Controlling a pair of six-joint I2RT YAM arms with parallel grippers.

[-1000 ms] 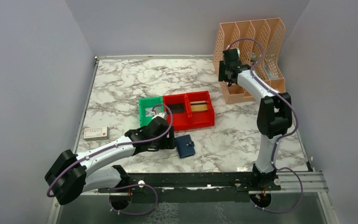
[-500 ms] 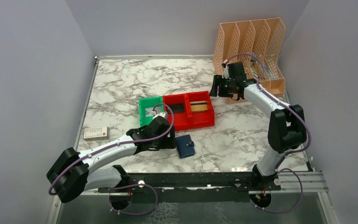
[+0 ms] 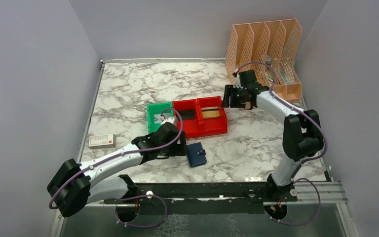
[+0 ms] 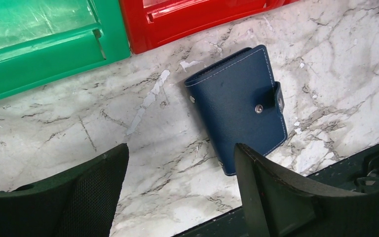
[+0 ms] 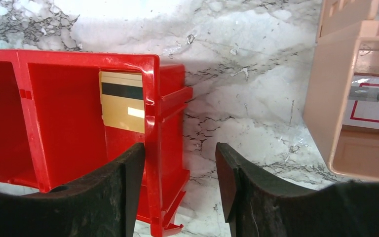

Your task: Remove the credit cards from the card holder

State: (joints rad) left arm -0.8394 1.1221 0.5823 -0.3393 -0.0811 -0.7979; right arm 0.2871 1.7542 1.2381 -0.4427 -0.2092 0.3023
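In the top view, bare marble table (image 3: 128, 84) lies free across the upper left and to the lower right of the card holder (image 3: 196, 154). At mid-frame the green bin (image 3: 158, 116) and the red bins (image 3: 200, 116) form a touching row just above the holder, and the left gripper (image 4: 180, 163), jaws apart, crowds its left side. At upper right the file rack (image 3: 264, 54) blocks the corner, the right gripper (image 5: 180, 163) hangs spread in the gap between the rack and the red bins, and a small box (image 3: 101, 140) lies near the left edge.
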